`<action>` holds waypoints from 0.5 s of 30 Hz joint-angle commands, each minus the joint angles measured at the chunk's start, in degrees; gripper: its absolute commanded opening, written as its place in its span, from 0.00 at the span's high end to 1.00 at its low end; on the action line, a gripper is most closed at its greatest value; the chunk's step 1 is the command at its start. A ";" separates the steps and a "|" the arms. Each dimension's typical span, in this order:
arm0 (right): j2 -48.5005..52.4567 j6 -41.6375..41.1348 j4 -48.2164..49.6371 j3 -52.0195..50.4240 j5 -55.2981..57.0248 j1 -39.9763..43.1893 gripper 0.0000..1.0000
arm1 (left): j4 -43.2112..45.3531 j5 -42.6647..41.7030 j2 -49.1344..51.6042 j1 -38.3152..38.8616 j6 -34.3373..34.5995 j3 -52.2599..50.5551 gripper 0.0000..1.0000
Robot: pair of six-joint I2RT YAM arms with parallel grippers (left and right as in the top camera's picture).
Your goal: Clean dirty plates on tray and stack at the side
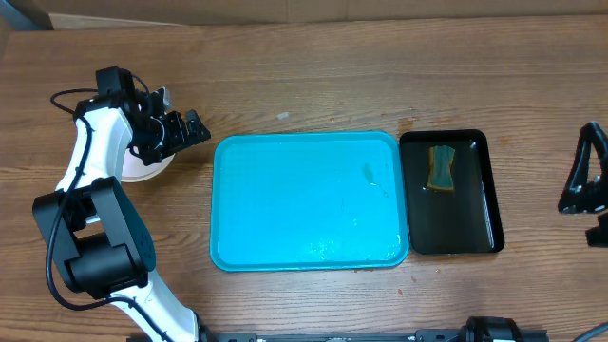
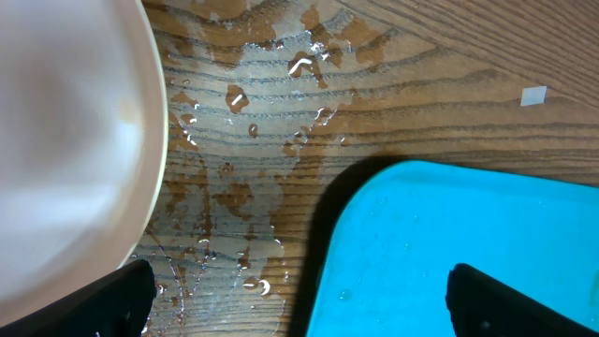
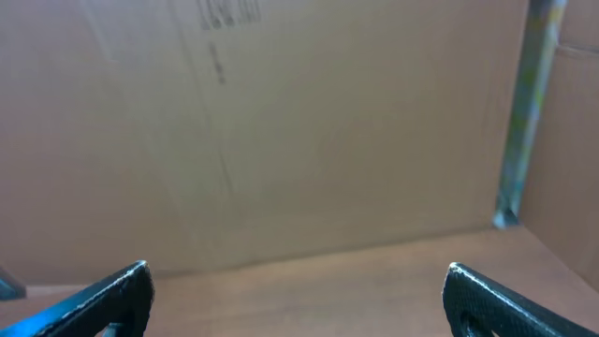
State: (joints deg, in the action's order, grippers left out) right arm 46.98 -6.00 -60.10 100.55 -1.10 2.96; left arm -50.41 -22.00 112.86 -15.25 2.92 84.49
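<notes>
the plates sit at the left of the overhead frame, off the tray and mostly under the arm, so we can't count them. the tray holds only a water film and a tiny smudge (so we'd guess the stacking is about done). puddles on the table beside the white rim are probably drips. the left gripper hovers by the stack, fingers apart and empty. the sponge rests in the black tray, keeping wet off the wood. the right gripper is moving far right, also spread and empty.
</notes>
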 commanded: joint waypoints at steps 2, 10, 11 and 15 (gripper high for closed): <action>-5.79 0.39 7.87 -9.79 -1.57 -0.33 0.00 | -0.11 0.20 -1.01 0.22 -1.03 1.16 0.00; -21.73 0.39 30.18 -32.52 -1.90 -0.33 0.00 | -0.11 0.20 -1.01 0.24 -1.03 1.16 0.00; -24.04 0.39 32.44 -35.60 -2.54 -0.33 0.00 | -0.11 0.20 -1.01 0.24 -1.03 1.16 0.00; -32.48 0.37 39.32 -46.31 -4.24 -0.37 0.00 | -0.11 0.20 -1.01 0.24 -1.03 1.16 0.00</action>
State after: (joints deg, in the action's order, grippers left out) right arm 17.67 -5.96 -22.15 58.59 -3.79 2.94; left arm -50.41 -22.00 112.86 -15.22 2.81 84.49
